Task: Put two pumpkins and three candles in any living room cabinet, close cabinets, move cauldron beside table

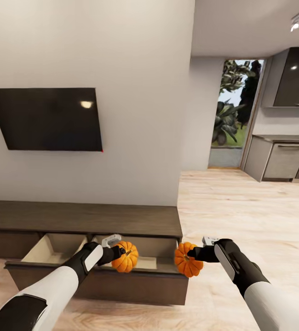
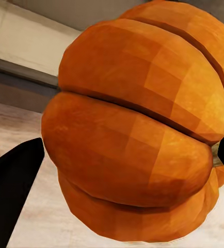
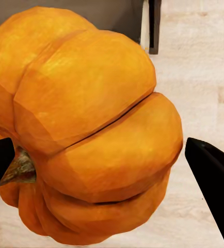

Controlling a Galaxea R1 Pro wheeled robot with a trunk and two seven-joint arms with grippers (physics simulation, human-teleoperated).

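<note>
The long low dark brown cabinet point(image 1: 85, 218) stands under the wall TV with a wide drawer point(image 1: 99, 280) pulled out, its cream inside showing. My left gripper point(image 1: 121, 253) is shut on one orange ribbed pumpkin point(image 1: 126, 260), held above the drawer's right compartment. In the left wrist view this pumpkin point(image 2: 138, 139) sits between black fingers point(image 2: 11, 181). My right gripper point(image 1: 193, 253) is shut on the other pumpkin point(image 1: 187, 263), just off the drawer's right corner, over the floor. Seen from the right wrist, that pumpkin point(image 3: 86, 129) lies stem sideways between the fingertips point(image 3: 215, 175). Candles, cauldron and table are out of view.
A black TV point(image 1: 48, 119) hangs on the white wall above the cabinet. Light wood floor point(image 1: 241, 207) runs to the right toward a kitchen counter point(image 1: 283, 158) and a glass door point(image 1: 234, 115) with plants outside.
</note>
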